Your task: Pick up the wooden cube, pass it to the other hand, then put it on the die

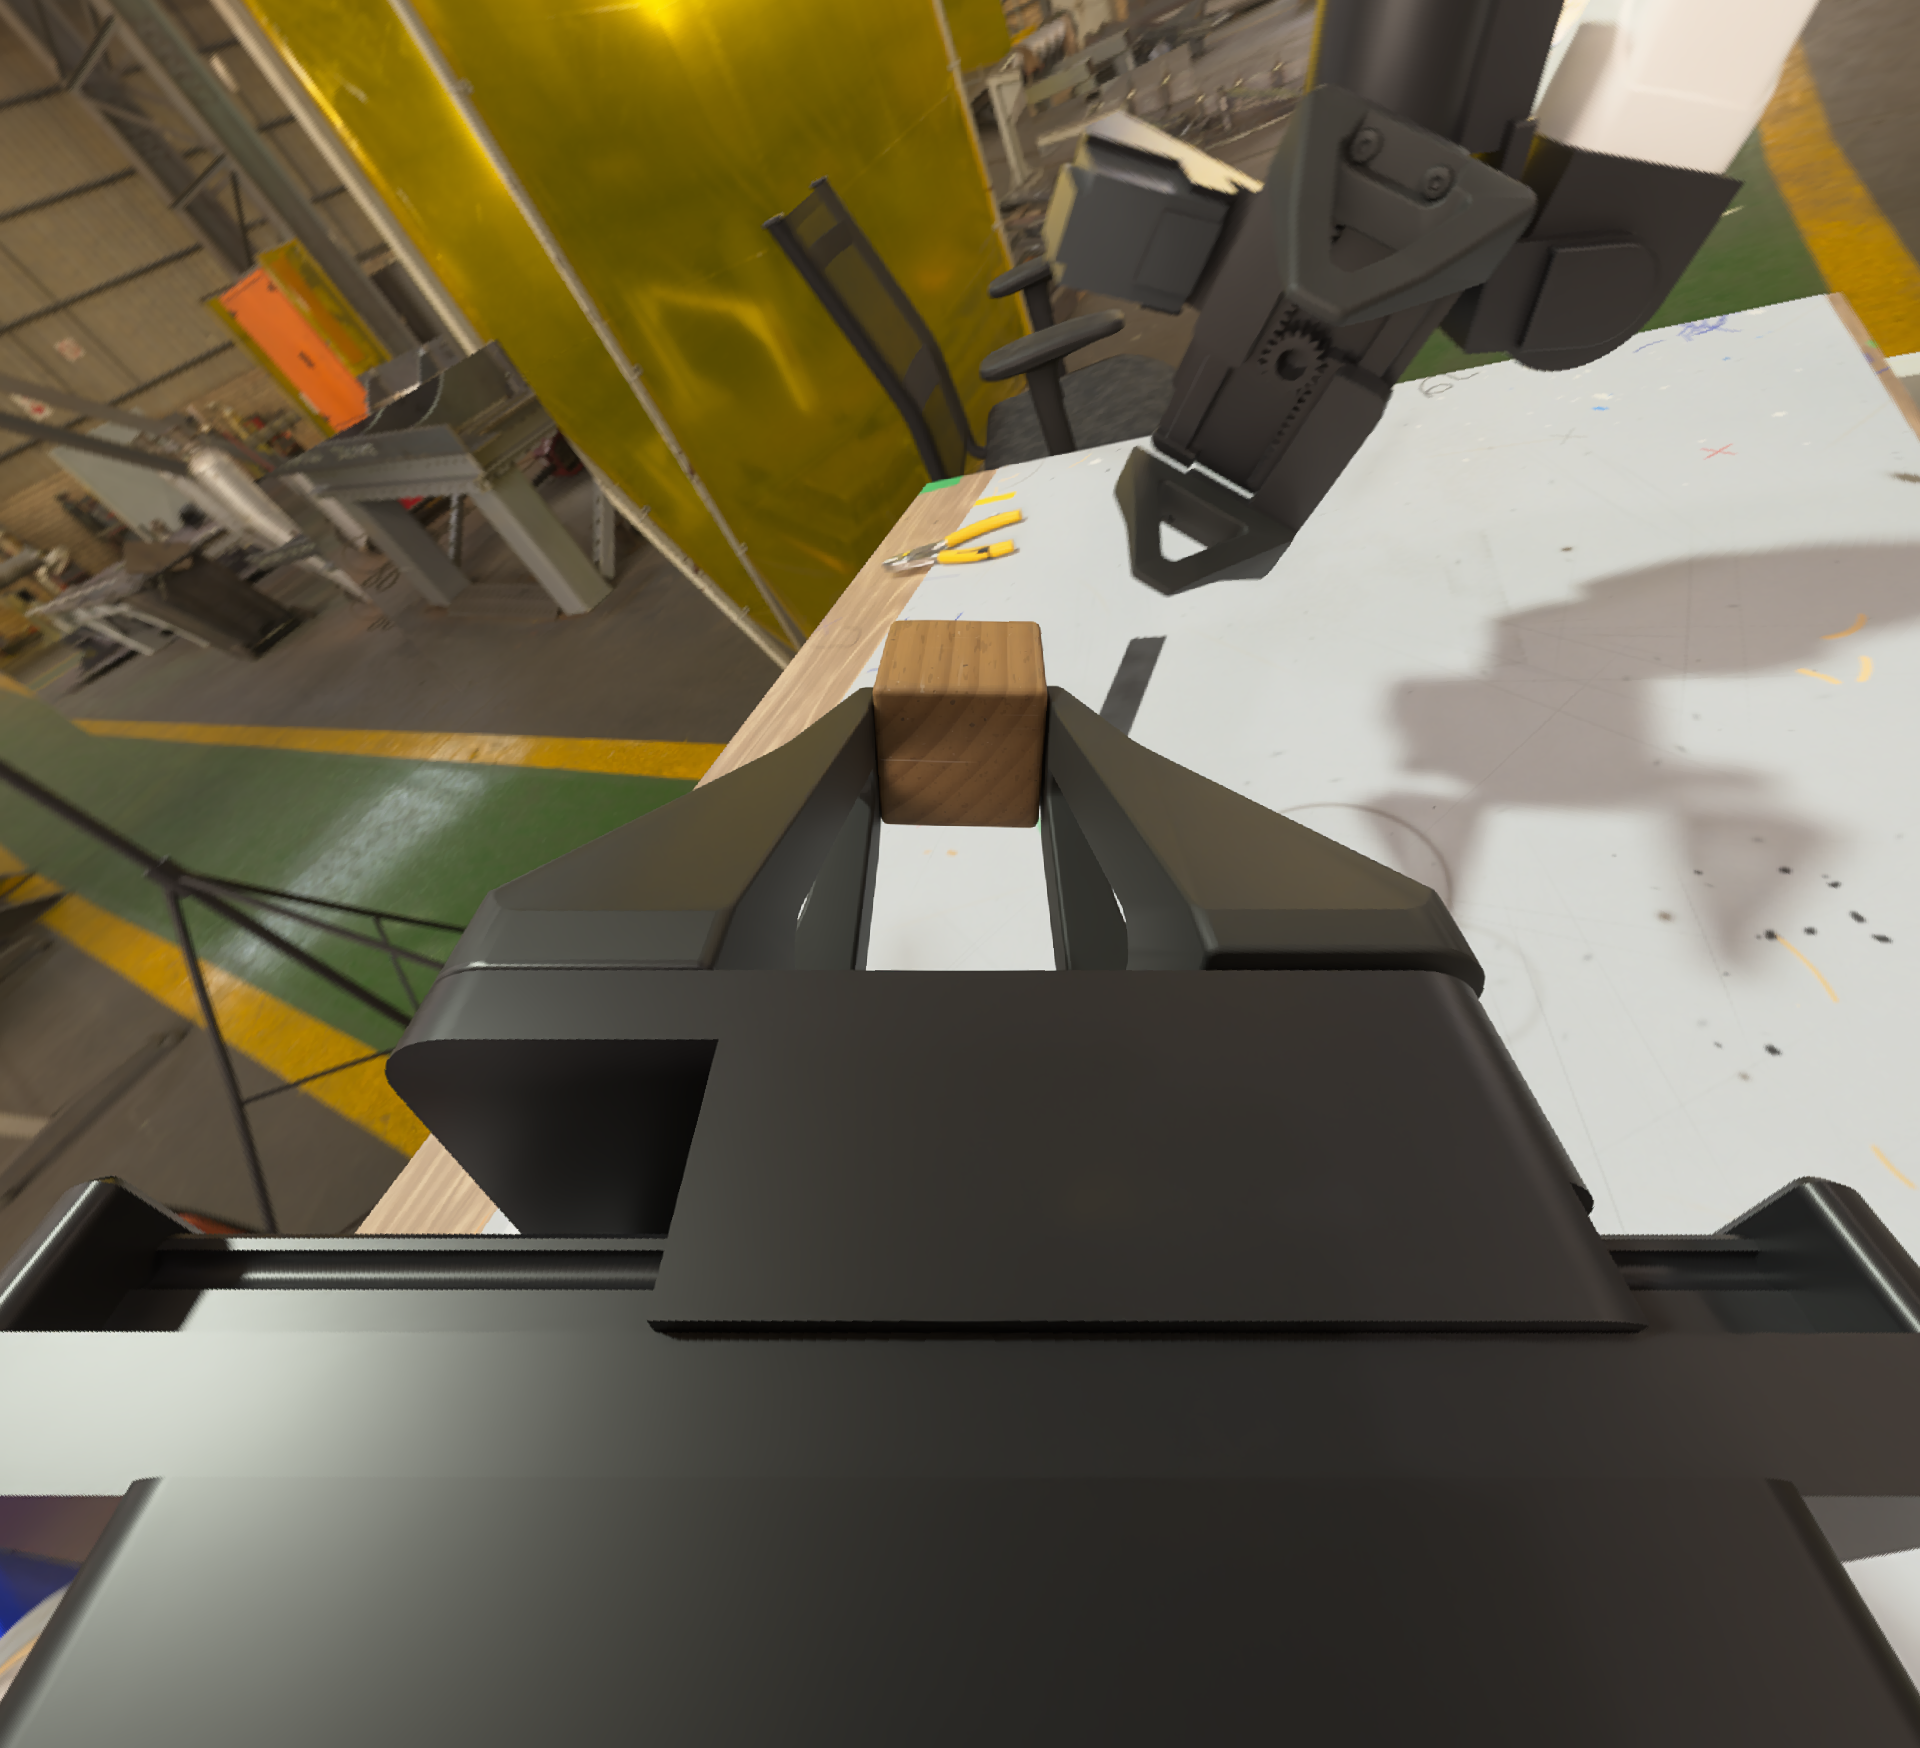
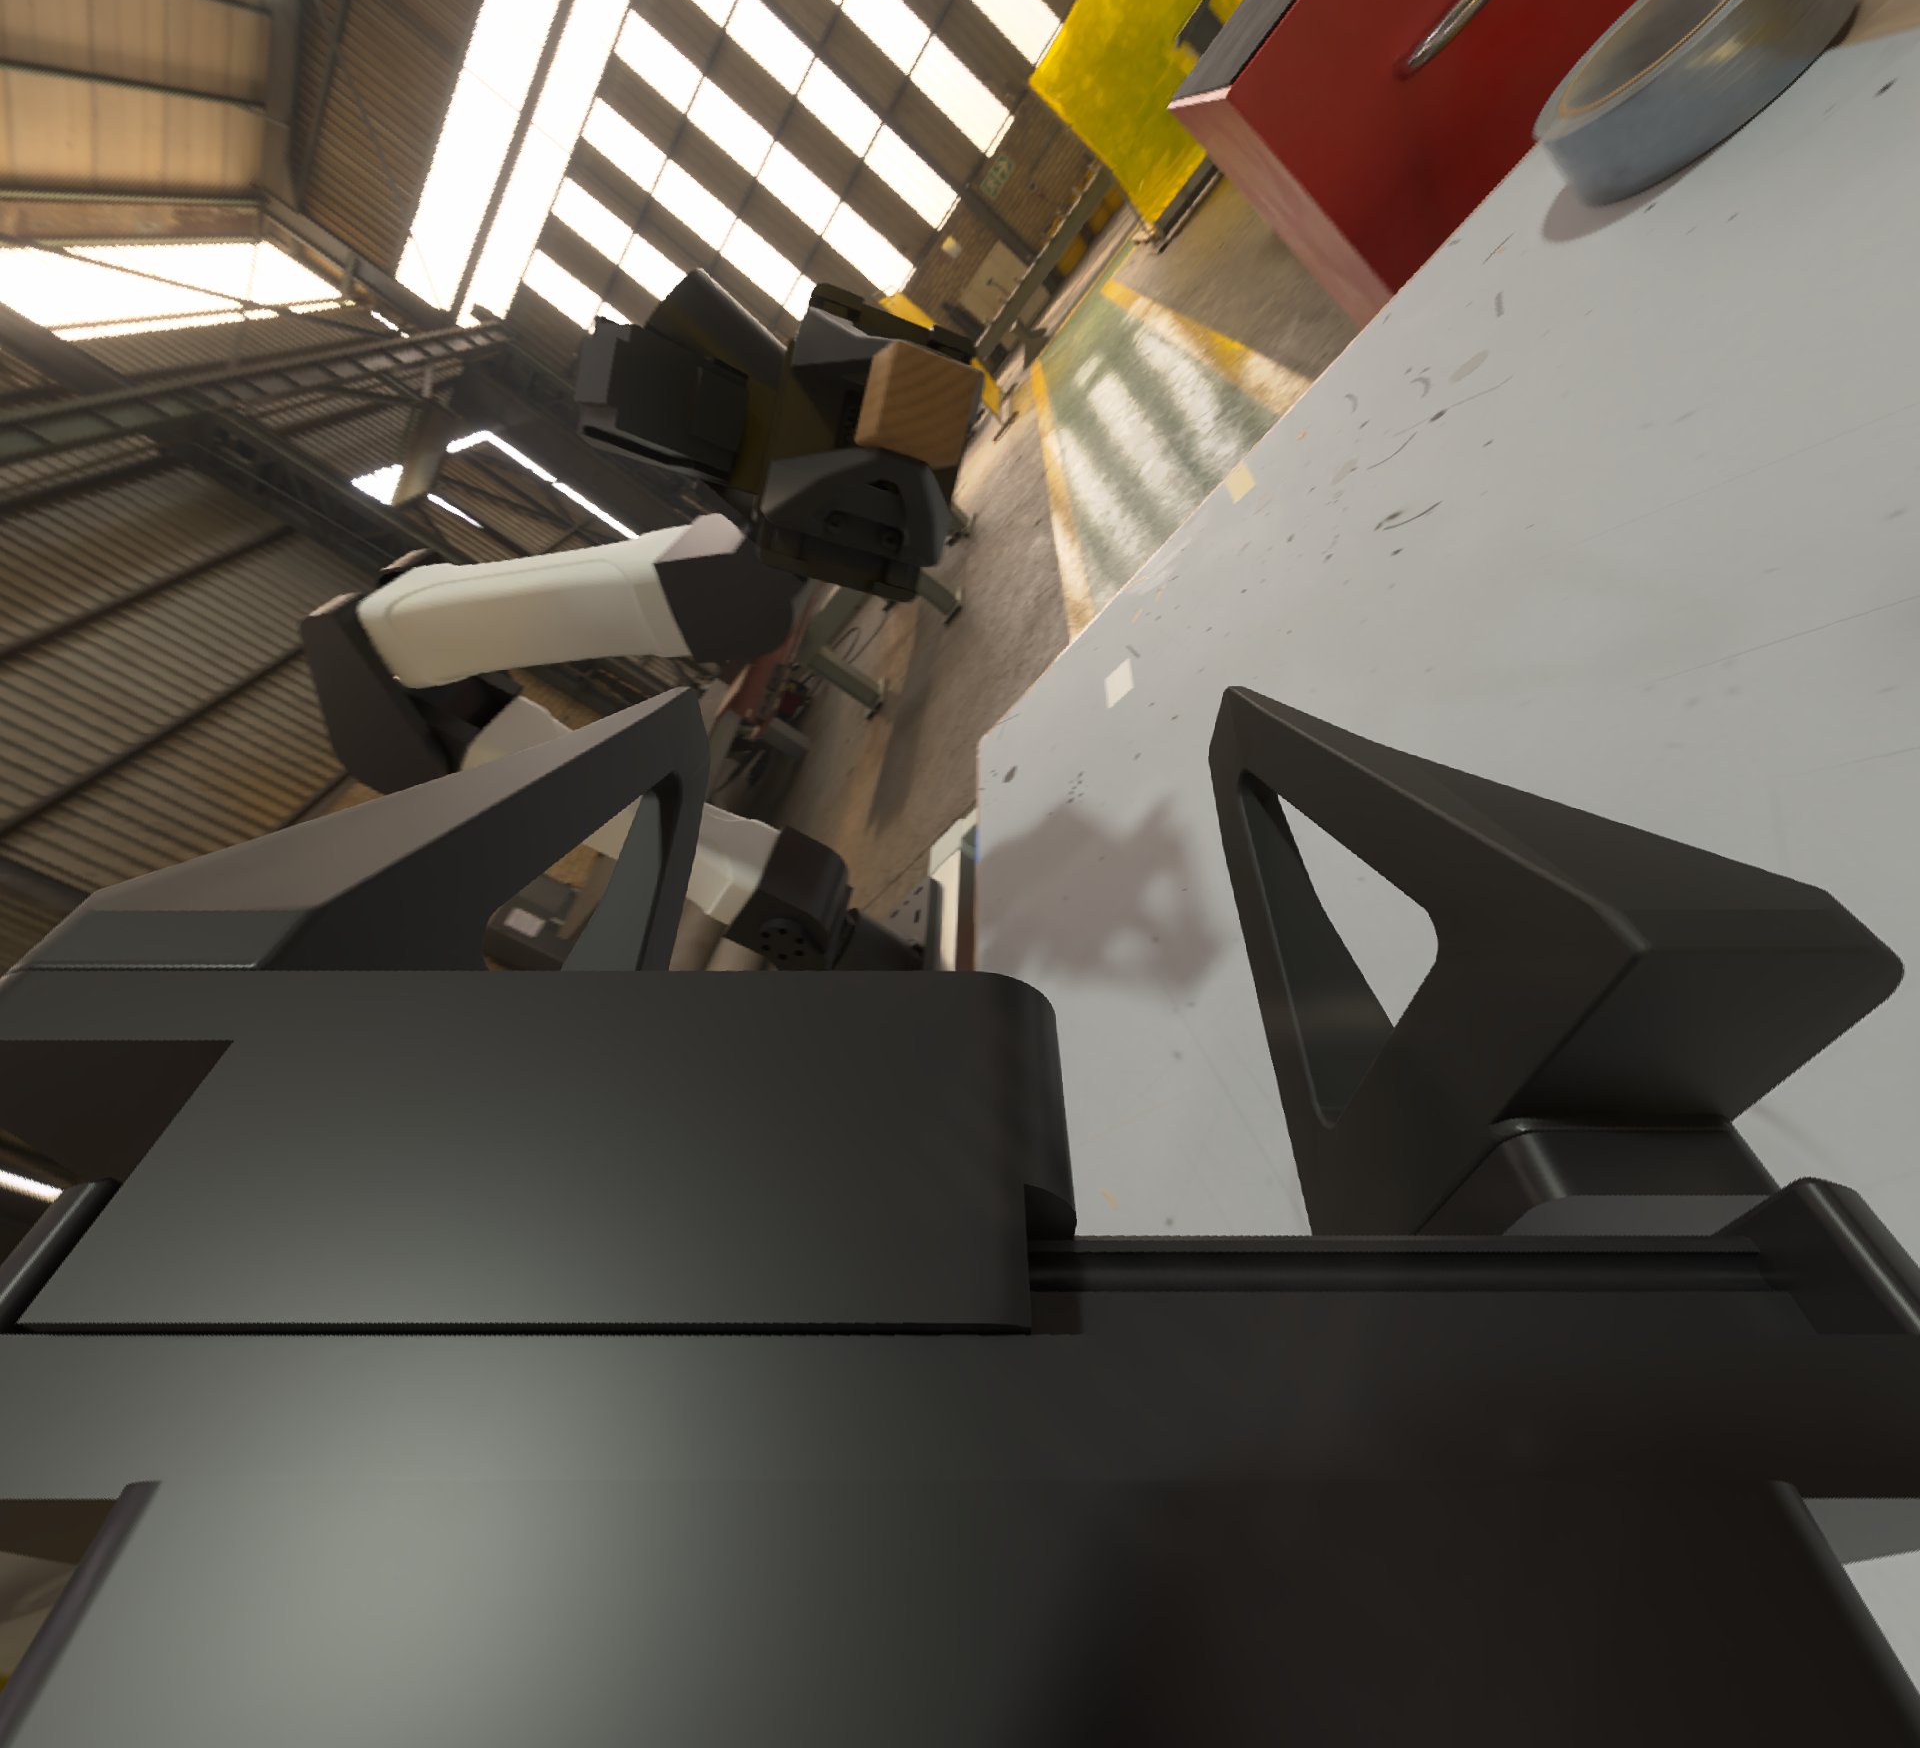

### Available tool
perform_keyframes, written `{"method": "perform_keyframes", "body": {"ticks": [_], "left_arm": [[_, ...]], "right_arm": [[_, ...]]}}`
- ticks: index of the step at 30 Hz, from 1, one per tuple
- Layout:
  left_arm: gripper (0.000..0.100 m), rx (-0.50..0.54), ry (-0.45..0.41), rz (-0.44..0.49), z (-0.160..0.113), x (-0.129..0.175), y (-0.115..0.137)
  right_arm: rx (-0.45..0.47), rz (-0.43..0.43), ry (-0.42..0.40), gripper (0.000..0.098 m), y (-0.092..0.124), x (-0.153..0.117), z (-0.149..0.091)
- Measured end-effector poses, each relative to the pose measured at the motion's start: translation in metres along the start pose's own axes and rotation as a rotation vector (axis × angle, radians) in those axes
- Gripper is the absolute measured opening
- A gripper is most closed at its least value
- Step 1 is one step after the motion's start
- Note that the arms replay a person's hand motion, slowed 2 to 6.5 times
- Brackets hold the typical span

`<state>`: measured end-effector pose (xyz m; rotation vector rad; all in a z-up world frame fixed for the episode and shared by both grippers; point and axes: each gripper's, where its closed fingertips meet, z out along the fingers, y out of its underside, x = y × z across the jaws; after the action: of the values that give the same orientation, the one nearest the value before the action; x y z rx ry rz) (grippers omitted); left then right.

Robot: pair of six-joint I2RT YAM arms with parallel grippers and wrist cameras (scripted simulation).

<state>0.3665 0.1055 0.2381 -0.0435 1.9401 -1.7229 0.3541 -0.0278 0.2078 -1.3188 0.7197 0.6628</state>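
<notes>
Workshop hall with yellow curtains and a striped skylight roof fills the background of both views, and a pale, speckled surface with a wooden edge runs across the right half of the left wrist view.

At the centre of that view, the left gripper has its fingers clamped on the wooden cube, one finger against each side face, holding it clear above the surface. Past it, in the upper right, the right gripper hangs from a white forearm, tilted down and to the left, its tips near the cube but apart from it. Yellow-handled pliers lie at the surface's wooden edge, left of that gripper.

From the right wrist view, rolled sideways, the right gripper shows its fingers spread wide with nothing between them. The left gripper appears upper centre with the wooden cube in its grip. A tape roll and a red cabinet sit upper right.
</notes>
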Motion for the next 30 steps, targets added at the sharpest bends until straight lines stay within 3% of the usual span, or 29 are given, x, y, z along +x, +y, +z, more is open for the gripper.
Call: {"method": "perform_keyframes", "body": {"ticks": [6,14,30], "left_arm": [[0.025,0.071,0.075,0.003,0.034,0.024,0.007],[0.025,0.130,0.143,-0.009,0.063,0.048,0.016],[0.025,0.188,0.207,-0.031,0.080,0.070,0.022]], "right_arm": [[-0.027,0.101,-0.025,0.0805,0.001,-0.004,0.012],[-0.063,0.185,0.003,0.0789,0.006,0.003,0.019],[-0.103,0.250,0.027,0.0695,0.015,0.013,0.026]]}}
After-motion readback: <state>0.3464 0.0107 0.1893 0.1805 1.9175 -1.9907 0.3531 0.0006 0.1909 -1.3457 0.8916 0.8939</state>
